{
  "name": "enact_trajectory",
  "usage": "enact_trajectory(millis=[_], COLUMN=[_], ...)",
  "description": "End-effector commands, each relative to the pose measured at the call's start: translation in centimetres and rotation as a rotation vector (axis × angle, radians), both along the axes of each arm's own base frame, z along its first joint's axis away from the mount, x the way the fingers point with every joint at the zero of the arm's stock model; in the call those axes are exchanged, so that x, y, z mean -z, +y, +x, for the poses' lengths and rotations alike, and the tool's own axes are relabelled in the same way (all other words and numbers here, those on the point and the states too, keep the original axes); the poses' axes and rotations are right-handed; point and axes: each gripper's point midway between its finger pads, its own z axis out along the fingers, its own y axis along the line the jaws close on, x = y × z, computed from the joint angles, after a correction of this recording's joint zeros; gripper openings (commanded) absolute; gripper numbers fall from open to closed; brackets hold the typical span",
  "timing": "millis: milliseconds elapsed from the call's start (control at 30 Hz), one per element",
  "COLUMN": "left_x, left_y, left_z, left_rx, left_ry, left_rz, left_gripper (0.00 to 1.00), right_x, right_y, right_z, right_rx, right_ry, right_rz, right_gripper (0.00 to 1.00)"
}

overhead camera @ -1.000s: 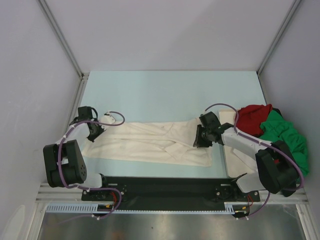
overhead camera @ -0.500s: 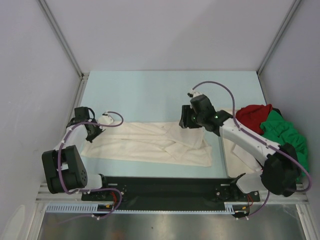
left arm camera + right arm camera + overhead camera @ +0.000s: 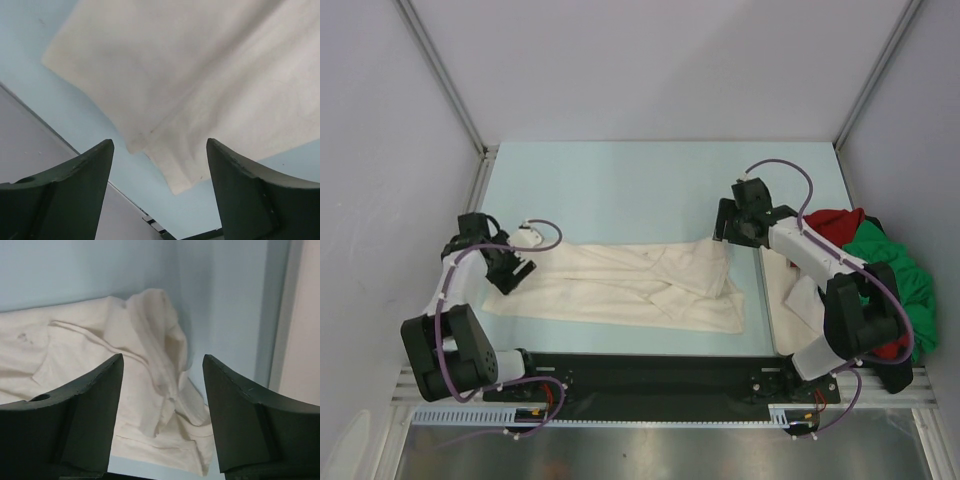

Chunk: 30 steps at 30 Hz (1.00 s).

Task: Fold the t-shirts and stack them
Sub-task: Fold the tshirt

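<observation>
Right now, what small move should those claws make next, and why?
Probably the right claw lowers onto the bunched right end of the cream shirt and shuts. It and the left claw hang open, holding nothing, and that end lies crumpled, not flat.

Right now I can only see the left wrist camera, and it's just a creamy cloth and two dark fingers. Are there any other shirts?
Observer: Yes. A red t-shirt and a green t-shirt lie heaped together at the right edge of the table.
Operator: What's the other arm doing?
Observer: The right gripper is open over the bunched right end of the cream t-shirt, holding nothing.
Operator: Is the creamy one folded yet?
Observer: It lies as a long band across the table, rumpled at that right end. It is not a neat fold yet.
</observation>
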Motion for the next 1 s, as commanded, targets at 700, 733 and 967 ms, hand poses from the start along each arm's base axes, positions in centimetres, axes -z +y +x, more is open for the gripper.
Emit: enact_trajectory(millis=[700, 733, 967], left_x=[3.9, 4.1, 5.4], left_y=[0.9, 0.9, 0.5], left_z=[11.6, 11.6, 11.3], left_rx=[-0.525, -0.524, -0.526], left_ry=[0.006, 0.001, 0.038], left_rz=[-0.201, -0.195, -0.216], left_gripper=[0.80, 0.79, 0.27], right_x=[4.1, 3.7, -0.5], right_y=[-1.6, -1.9, -1.2], right_z=[1.4, 1.4, 1.8], right_rx=[-0.019, -0.013, -0.061], right_ry=[0.047, 0.036, -0.120], right_rz=[0.051, 0.039, 0.085], right_gripper=[0.53, 0.54, 0.59])
